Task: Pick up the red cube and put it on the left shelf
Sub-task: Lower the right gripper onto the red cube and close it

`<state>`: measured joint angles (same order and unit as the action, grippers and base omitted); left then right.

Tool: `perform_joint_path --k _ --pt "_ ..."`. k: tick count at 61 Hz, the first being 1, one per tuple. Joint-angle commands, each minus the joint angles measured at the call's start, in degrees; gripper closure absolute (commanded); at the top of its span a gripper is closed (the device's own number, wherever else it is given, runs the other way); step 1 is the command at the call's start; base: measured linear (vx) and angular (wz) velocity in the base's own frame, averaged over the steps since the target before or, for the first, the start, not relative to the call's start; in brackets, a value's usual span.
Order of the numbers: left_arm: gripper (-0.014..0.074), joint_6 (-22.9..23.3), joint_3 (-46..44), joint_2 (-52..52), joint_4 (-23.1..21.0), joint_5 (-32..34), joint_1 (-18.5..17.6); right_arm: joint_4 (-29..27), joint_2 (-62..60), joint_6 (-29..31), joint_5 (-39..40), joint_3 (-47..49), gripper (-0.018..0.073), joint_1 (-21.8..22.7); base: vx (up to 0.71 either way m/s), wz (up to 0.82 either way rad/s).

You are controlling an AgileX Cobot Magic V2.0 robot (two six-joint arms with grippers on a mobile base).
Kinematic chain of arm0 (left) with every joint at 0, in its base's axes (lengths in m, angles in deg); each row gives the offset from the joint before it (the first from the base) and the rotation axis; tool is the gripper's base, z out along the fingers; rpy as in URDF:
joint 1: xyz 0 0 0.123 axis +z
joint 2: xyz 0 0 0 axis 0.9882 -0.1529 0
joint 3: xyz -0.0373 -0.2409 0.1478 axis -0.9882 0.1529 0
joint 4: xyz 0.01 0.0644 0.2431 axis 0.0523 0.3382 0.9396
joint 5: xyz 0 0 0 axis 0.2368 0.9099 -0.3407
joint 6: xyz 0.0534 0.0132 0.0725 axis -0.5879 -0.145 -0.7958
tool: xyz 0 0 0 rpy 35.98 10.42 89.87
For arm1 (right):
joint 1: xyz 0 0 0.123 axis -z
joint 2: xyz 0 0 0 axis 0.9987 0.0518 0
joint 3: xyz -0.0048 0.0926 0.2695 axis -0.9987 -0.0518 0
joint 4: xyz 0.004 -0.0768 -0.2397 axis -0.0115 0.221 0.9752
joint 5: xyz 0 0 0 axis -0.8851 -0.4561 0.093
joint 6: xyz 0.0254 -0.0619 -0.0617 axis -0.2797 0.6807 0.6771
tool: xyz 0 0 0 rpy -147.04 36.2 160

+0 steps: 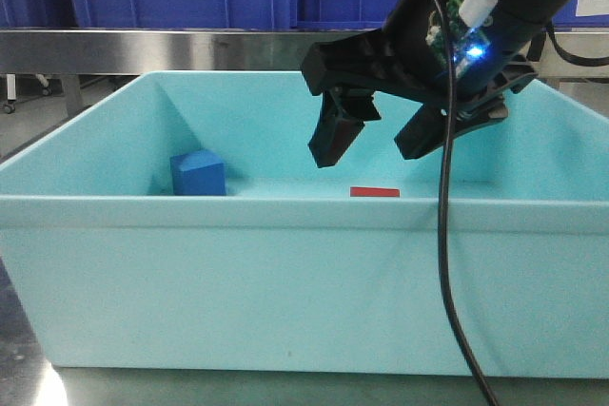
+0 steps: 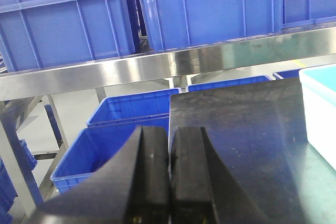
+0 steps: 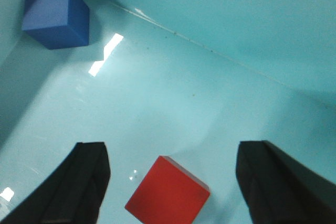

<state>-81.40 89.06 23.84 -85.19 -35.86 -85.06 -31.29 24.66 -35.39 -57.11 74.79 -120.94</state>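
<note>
Currently the right gripper hangs wide open, the red cube between its fingers and apparently just below them. The left gripper is pressed together, empty.

You see one red cube, one blue cube, one tub, and two grippers: left gripper, right gripper.

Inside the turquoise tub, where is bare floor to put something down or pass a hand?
The widest bare tub floor lies between the blue cube, in its corner, and the red cube. It is crowded around the red cube: the open right gripper hangs over it, one finger on each side.
</note>
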Motion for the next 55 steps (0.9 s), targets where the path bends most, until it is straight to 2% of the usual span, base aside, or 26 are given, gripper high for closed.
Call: perform_joint_path --k 1,47,52,55 --pt "0.0491 0.0 1.3 -0.5 -0.3 5.2 -0.1 -0.3 -1.4 0.1 2.1 2.1 -0.0045 0.0 0.0 0.0" --pt "0.0491 0.0 1.3 -0.5 -0.3 5.2 -0.1 -1.4 4.6 0.1 0.3 2.1 -0.0044 -0.9 0.0 0.0" --pt "0.0491 0.0 1.3 -0.5 -0.3 5.2 -0.1 -1.4 4.6 0.1 0.4 2.1 -0.0024 -0.9 0.0 0.0" --pt "0.0491 0.0 1.3 -0.5 -0.3 5.2 -0.1 -1.4 4.4 0.1 1.0 2.2 0.0024 -0.9 0.0 0.0"
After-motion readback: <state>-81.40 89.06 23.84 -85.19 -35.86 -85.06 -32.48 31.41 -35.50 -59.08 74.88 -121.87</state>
